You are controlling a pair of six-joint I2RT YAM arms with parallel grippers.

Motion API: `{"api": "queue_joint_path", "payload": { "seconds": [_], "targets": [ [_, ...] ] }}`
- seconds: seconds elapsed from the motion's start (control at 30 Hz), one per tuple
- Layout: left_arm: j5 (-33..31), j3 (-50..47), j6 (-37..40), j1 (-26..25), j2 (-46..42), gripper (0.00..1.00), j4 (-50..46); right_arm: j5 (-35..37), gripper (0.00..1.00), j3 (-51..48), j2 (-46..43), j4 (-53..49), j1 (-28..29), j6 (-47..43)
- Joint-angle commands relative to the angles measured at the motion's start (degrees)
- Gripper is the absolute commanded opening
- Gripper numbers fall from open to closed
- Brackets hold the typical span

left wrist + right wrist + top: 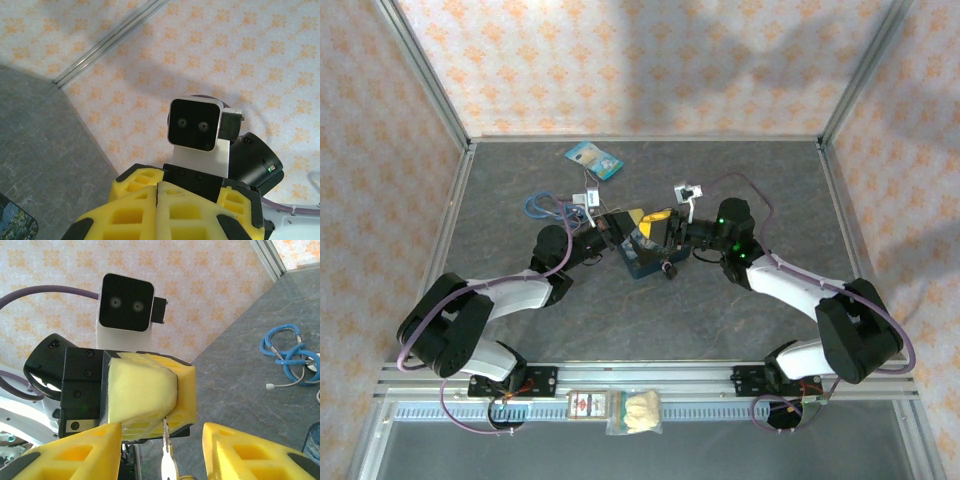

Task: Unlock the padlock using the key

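Very small, thin, pale metallic key (168, 462): slim straight shaft, widening at the lower end. Clamped by its top between the closed yellow foam fingers of the left hand (170, 410). Nearly upright in the right wrist view, leaning slightly. Free end between the spread yellow fingers of the right hand (161, 452), touching neither. Held clear of the grey tabletop (240, 380).

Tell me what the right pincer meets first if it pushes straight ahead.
The right pincer would likely meet the key first: it hangs between the open jaws, pinched by the shut left pincer, which comes right behind. Depth is unclear.
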Motion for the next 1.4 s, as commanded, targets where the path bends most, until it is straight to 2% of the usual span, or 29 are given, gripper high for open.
{"api": "queue_joint_path", "payload": {
  "seconds": [0.0,0.1,0.2,0.4,0.5,0.63,0.77,0.9,1.0,1.17,1.37],
  "targets": [
    [-0.1,0.7,-1.3,-0.4,0.8,0.0,4.8,-2.1,0.43,0.2,-0.7,3.2,-0.1,1.0],
    [0.0,0.7,-1.7,-0.5,1.0,0.0,5.5,-2.5,0.33,0.0,0.1,4.2,-0.2,1.7],
    [-0.3,0.5,-1.7,-0.4,0.7,0.0,5.5,-2.2,0.31,-0.3,0.2,4.3,-0.2,1.8],
    [-1.2,0.4,-1.1,-0.4,-0.3,0.0,4.7,-1.0,0.43,-1.0,-0.9,1.9,-0.2,0.0],
    [-1.2,0.5,-1.4,-0.4,-0.4,0.0,5.1,-0.6,0.43,-1.4,-0.9,1.6,-0.2,0.0],
    [-1.1,0.4,-1.8,-0.4,-0.3,0.0,5.5,-0.1,0.39,-1.4,-0.7,1.7,-0.2,-0.2],
    [-1.3,0.1,-1.8,-0.4,-0.7,0.0,5.5,0.0,0.27,-1.4,-0.4,2.0,-0.2,-0.1],
    [-1.7,-0.2,-1.4,-0.4,-1.4,0.0,4.9,0.1,0.22,-1.6,-0.6,1.8,-0.5,-0.2],
    [-1.9,-0.3,-1.0,-0.4,-1.8,0.0,4.5,0.4,0.2,-1.8,-0.9,1.6,-0.6,-0.2],
    [-1.9,-0.2,-1.0,-0.4,-1.9,0.0,4.4,0.7,0.29,-2.1,-1.1,1.5,-0.6,-0.1],
    [-1.4,-0.2,-1.3,-0.5,-1.6,0.0,4.9,0.7,0.16,-2.0,-1.1,2.5,-0.6,0.0]
  ]
}}
